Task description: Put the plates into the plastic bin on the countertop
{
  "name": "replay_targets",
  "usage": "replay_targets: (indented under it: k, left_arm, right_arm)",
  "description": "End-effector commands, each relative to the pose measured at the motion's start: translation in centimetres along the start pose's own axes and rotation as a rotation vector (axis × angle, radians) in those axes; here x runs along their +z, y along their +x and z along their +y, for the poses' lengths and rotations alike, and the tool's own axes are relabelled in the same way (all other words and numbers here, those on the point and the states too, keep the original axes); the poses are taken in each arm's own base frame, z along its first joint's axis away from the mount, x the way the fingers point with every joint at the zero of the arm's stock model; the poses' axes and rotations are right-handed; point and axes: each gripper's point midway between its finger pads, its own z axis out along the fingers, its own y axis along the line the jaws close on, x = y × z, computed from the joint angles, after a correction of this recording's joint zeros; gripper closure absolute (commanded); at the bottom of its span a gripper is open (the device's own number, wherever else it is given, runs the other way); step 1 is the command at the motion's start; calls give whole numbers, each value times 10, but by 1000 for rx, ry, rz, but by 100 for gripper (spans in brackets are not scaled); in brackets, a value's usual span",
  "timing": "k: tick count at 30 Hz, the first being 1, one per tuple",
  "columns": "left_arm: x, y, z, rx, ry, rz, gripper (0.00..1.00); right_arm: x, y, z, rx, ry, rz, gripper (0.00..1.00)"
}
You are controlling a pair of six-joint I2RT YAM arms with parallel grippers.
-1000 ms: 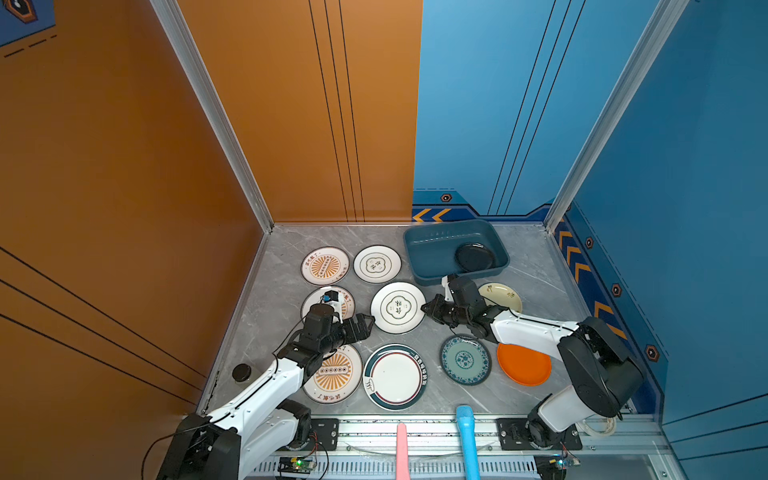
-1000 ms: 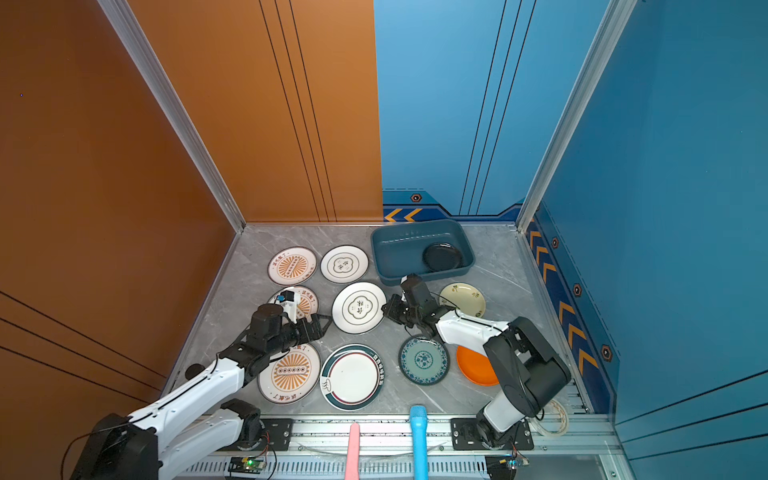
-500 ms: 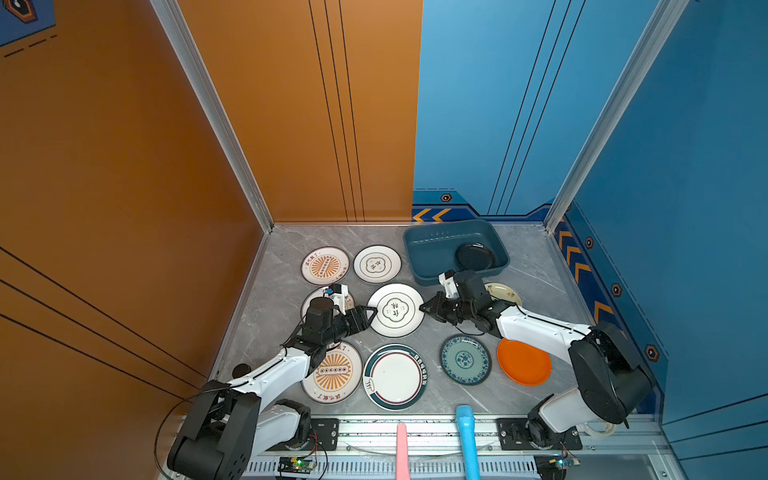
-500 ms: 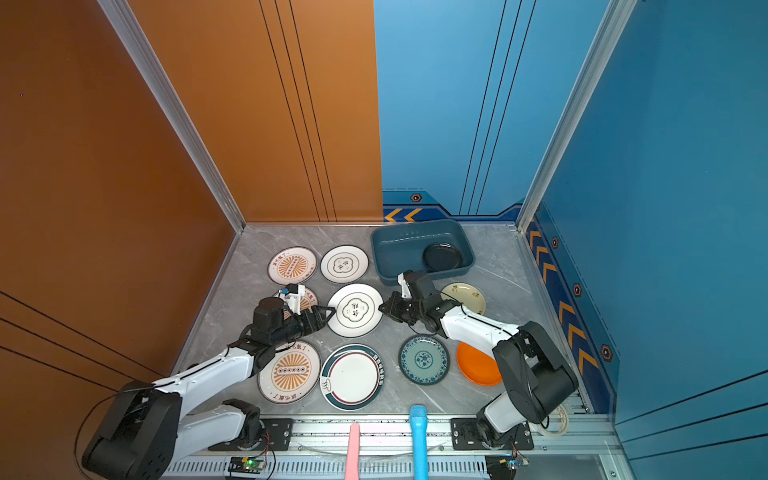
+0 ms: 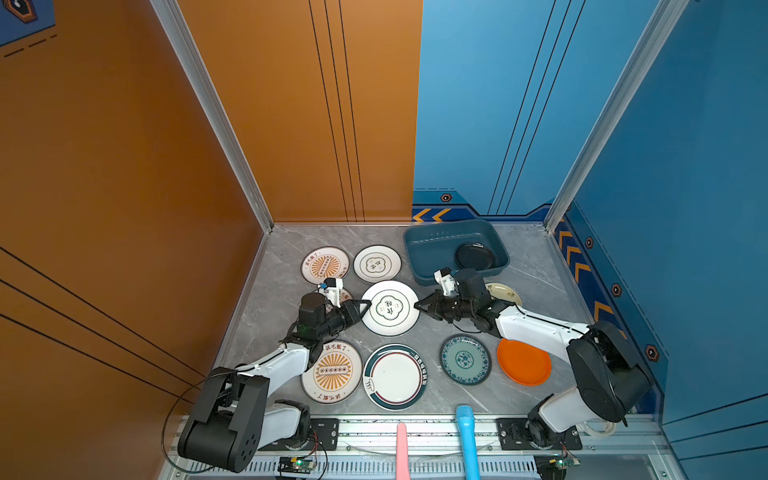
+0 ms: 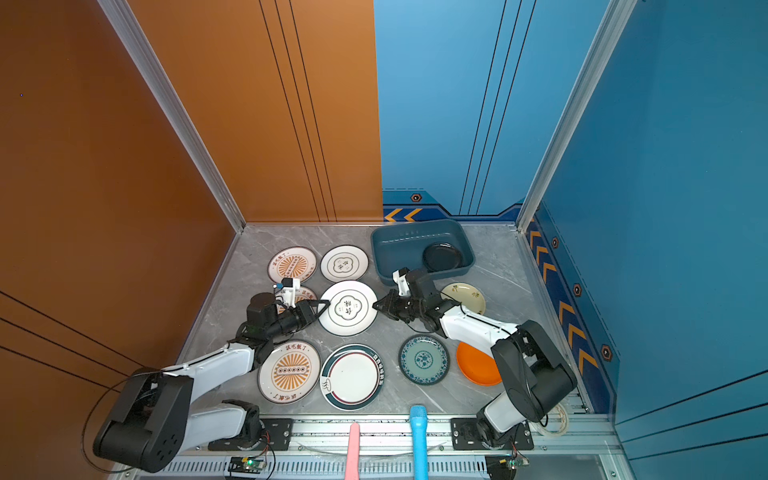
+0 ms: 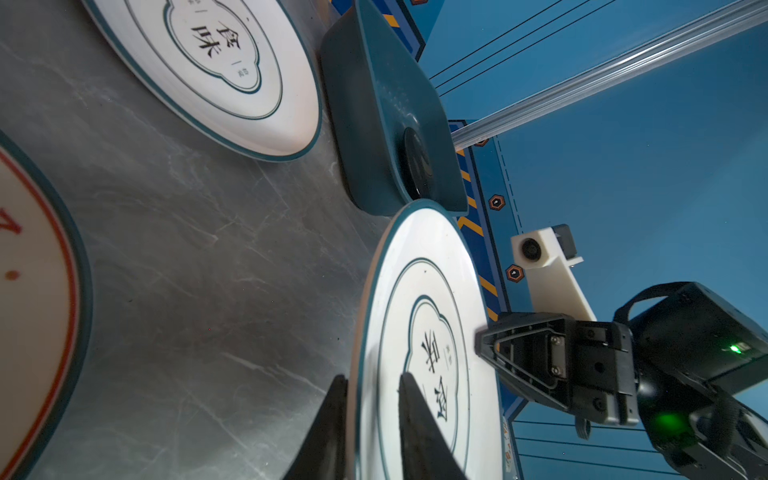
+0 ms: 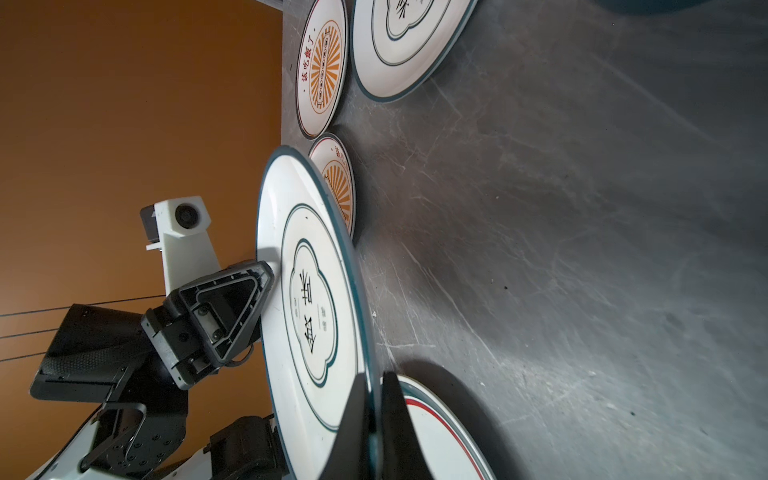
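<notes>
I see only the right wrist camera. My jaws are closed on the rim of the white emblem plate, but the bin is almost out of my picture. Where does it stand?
Observer: The plastic bin stands at the back of the countertop, behind and to the right of the emblem plate that you hold, in both top views.
Operator: Is something already inside it?
Observer: Yes, one black plate lies flat in its right half.
Operator: What lies near my arm, behind the camera?
Observer: A cream floral plate, partly hidden by the arm, close to the bin's front wall.
</notes>
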Motion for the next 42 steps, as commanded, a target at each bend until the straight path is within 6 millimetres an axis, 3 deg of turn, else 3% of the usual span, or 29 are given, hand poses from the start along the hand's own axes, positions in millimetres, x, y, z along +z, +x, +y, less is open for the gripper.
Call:
replay_targets:
  k: [1,6,11,16,26,28,33,37,40,42]
  left_arm:
    - [-1,2,-12,-1,69,22,82]
    - [-2,5,-15,-7,92,36,92]
    - [-4,9,-17,-11,104,44,95]
    - [-4,9,-18,-13,108,46,96]
    - [-4,7,-20,-7,115,45,93]
    - [-4,7,-20,-11,114,43,86]
    - [-5,7,-18,-12,106,36,53]
    - [-9,10,-13,5,78,31,31]
    - [-14,13,-10,38,43,23,4]
    - [-18,14,-10,65,18,16,2]
  right_arm:
    - [5,2,13,-26,-65,24,100]
    - [10,4,16,-43,-108,47,100]
    - [14,4,33,-59,-207,64,79]
    - [17,5,49,-60,-305,83,74]
    - [24,8,52,-39,-347,104,99]
    - [23,4,52,-31,-340,98,100]
    - [8,-24,41,-17,-238,41,100]
    - [-21,-62,25,-40,-49,-34,100]
    - [-49,-101,16,-32,43,-117,100]
    - [-64,-126,3,-5,109,-166,100]
